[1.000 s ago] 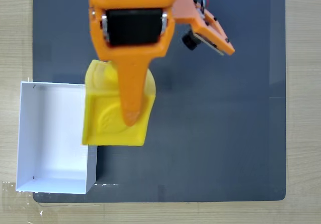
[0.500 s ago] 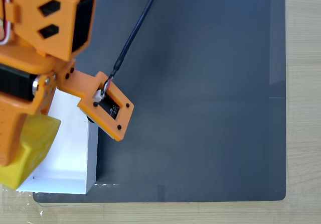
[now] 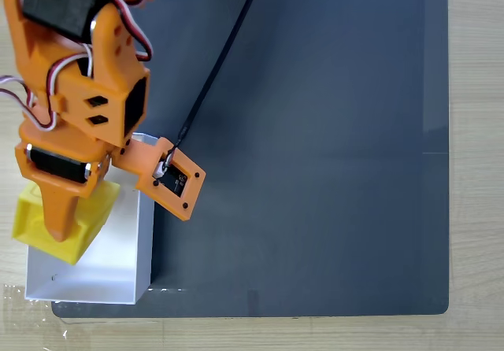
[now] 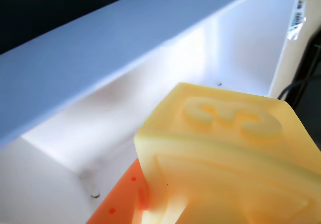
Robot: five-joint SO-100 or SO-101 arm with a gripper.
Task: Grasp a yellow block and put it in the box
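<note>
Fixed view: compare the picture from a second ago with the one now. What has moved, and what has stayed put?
The gripper has carried the yellow block leftward off the dark mat, and now holds it over the white box, jaws still shut on it. In the wrist view the block hangs over the box's floor. The box and the mat have not shifted.

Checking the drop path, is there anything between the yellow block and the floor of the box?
Nothing: in the wrist view the yellow block hangs over the box, whose white floor below looks bare.
</note>
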